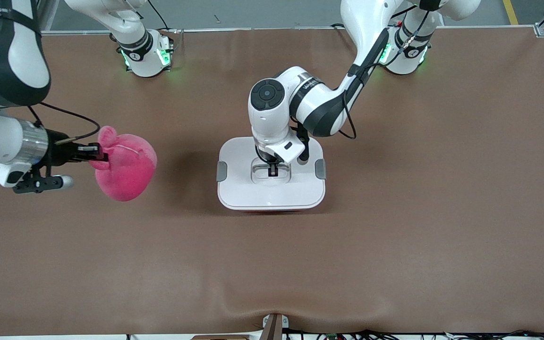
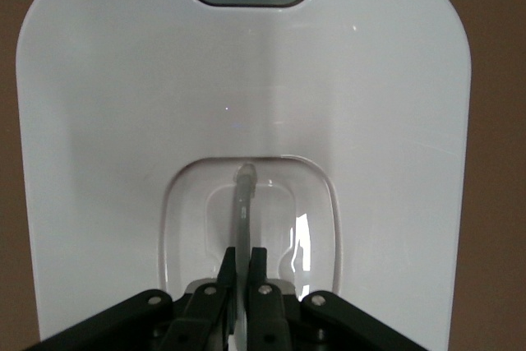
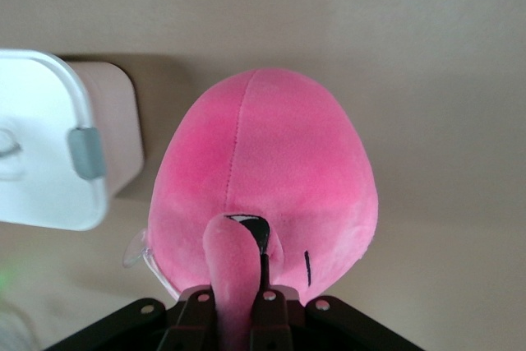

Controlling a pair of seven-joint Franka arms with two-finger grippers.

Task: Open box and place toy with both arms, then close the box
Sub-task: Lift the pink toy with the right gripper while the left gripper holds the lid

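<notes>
There is one box, one toy and two arms with one hand each. The box (image 1: 272,191) is a rounded-rectangular tub of translucent pink plastic; only a thin pink line shows under its white lid (image 1: 239,184) in the front view, and a pale pink wall in the right wrist view. The lid is on the box and has two grey side clips – one (image 1: 222,171) toward the right arm's end of the desk, one (image 1: 320,168) toward the left arm's end – and a recessed centre handle (image 2: 245,203). The box stands on the middle of the brown desk (image 1: 395,236).

The toy (image 1: 128,167) is a round hot-pink plush blob with a seam down its body and black marks near the grip. It hangs in the air over the desk, toward the right arm's end, well apart from the box.

The left hand (image 1: 272,171) is down in the lid's recess, its fingers pressed together on the thin handle. The right hand (image 1: 96,152) pinches a plush knob of the toy.
</notes>
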